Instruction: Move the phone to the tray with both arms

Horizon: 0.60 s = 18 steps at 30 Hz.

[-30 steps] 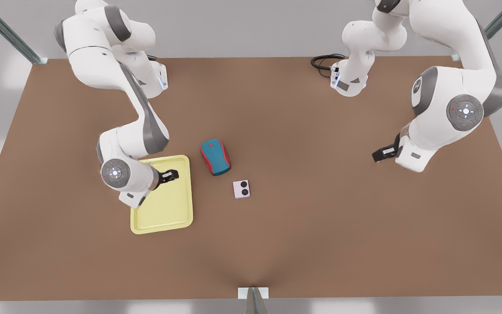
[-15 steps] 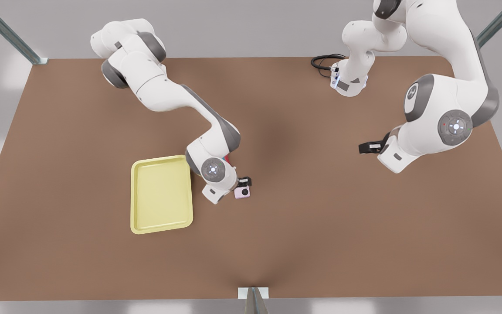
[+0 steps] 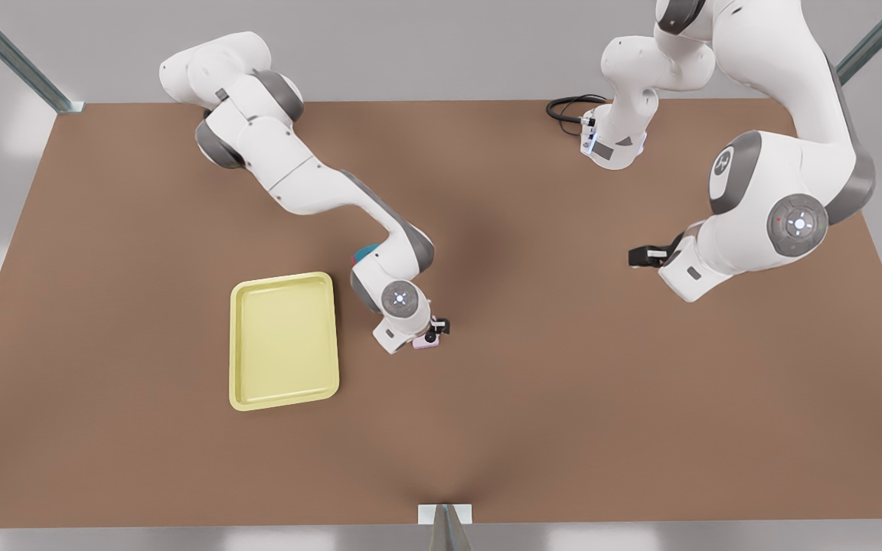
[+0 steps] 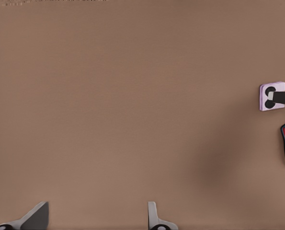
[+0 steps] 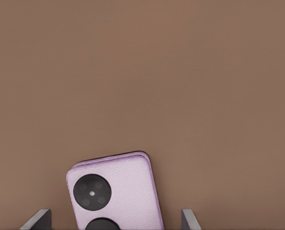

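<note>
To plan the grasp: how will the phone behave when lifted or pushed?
The phone looks thin and rigid, so probably stiff and light. Lying flat on the table, it should slide, not roll. Its low edges may slip from the open right gripper.

We see a broad brown table (image 3: 563,398) with a plain matte top, set against a pale grey floor (image 3: 410,53) that surrounds it. Slanted metal frame struts (image 3: 12,57) stand at its far corners, and another strut (image 3: 447,528) meets the near edge. A black cable (image 3: 567,107) coils near the far edge.
</note>
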Motion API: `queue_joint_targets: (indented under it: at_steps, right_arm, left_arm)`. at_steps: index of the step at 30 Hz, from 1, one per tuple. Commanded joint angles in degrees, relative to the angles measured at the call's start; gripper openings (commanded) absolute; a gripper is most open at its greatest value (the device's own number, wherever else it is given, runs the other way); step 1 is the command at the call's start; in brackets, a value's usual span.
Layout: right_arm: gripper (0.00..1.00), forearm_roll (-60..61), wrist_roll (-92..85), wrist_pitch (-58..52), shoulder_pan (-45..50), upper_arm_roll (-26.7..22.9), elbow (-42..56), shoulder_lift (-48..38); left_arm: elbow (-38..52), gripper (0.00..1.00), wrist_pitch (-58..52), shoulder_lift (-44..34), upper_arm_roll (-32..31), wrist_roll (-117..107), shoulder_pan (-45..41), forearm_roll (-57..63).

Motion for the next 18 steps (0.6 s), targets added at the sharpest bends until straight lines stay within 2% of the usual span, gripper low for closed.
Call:
queue_joint_targets:
  at_steps: [1,3,5,18]
  right_arm:
    - [1.0,-0.4,-6.1,3.1,0.0,0.1,-0.2,0.4]
    - [1.0,-0.4,-7.4,3.1,1.0,0.3,-0.2,0.7]
    - [1.0,-0.3,-8.9,3.2,1.0,0.3,0.0,1.2]
    - [1.0,-1.2,-14.3,4.5,1.1,-0.1,-0.2,1.6]
  left_arm:
    - [0.0,1.0,0.2,0.0,-0.1,4.0,0.0,-0.1]
    - [0.1,1.0,0.2,-0.3,0.1,4.1,0.0,0.4]
    - [0.1,1.0,0.3,-2.4,0.2,2.2,0.0,6.8]
    - [0.1,1.0,-0.4,-3.1,0.2,1.6,0.0,6.5]
